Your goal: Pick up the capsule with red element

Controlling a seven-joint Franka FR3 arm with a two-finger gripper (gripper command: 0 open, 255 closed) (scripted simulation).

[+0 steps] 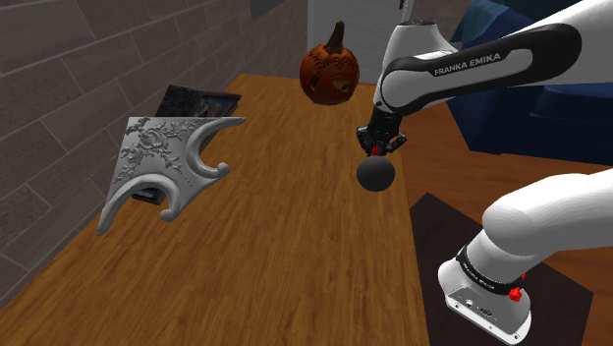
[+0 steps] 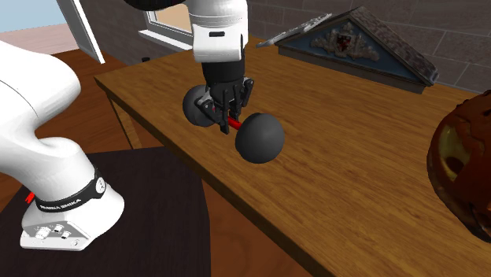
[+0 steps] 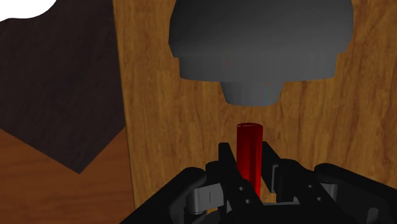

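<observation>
Indoors, wooden table [image 1: 295,256], grey brick wall [image 1: 59,88], capsule [image 2: 260,138] gripped

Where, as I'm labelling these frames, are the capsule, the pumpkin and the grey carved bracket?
capsule [image 2: 260,138]: second exterior view, on its nearer dark round end.
pumpkin [image 1: 329,75]: shoulder view, on its carved orange body.
grey carved bracket [image 1: 147,155]: shoulder view, on its ornamented flat part.
</observation>
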